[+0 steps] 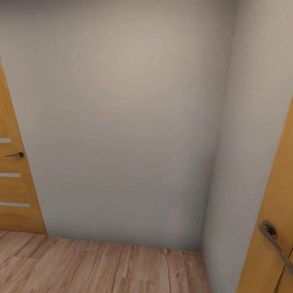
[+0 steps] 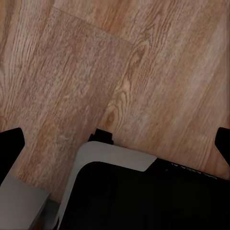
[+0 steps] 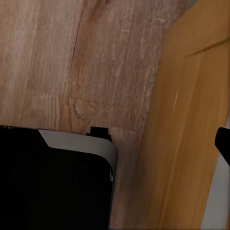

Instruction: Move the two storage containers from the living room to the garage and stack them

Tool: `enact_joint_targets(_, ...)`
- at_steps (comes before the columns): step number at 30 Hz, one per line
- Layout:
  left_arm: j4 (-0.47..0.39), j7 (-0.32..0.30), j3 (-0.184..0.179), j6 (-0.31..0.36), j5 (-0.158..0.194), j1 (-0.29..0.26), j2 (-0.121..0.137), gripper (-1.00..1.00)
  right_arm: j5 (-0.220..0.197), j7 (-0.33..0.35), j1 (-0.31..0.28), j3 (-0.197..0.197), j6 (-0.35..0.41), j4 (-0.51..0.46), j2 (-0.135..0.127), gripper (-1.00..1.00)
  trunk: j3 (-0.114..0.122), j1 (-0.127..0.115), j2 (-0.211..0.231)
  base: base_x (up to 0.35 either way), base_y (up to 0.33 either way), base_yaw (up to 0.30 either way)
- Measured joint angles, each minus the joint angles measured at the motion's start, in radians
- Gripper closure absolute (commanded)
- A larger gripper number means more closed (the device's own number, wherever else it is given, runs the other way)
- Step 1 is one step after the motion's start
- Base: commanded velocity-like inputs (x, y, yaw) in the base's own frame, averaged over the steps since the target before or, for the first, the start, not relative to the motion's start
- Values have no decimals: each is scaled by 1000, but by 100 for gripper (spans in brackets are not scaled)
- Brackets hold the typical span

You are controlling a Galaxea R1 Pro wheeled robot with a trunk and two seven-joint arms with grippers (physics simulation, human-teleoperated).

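Storage containers: I cannot tell their whereabouts from these views.
Left gripper [image 2: 116,143]: released, dark fingertips [image 2: 10,143] spread wide over the light wood-plank floor [image 1: 101,264], nothing between them.
Right gripper [image 3: 115,143]: I see one fingertip [image 3: 223,143] just beside a wooden door [image 3: 191,120]; I cannot tell its state.
Ahead: plain pale wall [image 1: 122,122] at a corner, a door [image 1: 16,191] with lever handle [image 1: 15,155] to the left, and another handle [image 1: 274,240] at right.
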Motion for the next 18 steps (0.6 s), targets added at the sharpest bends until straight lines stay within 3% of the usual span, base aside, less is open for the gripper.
enact_joint_targets(5,0,0,0,0,0,0,0,-100,1,0,0,0,0,0,0,-100,0,0,0,321,0,94)
enact_joint_targets(18,0,0,0,0,0,0,0,-100,1,0,0,0,-1,0,0,-100,0,0,0,314,0,258)
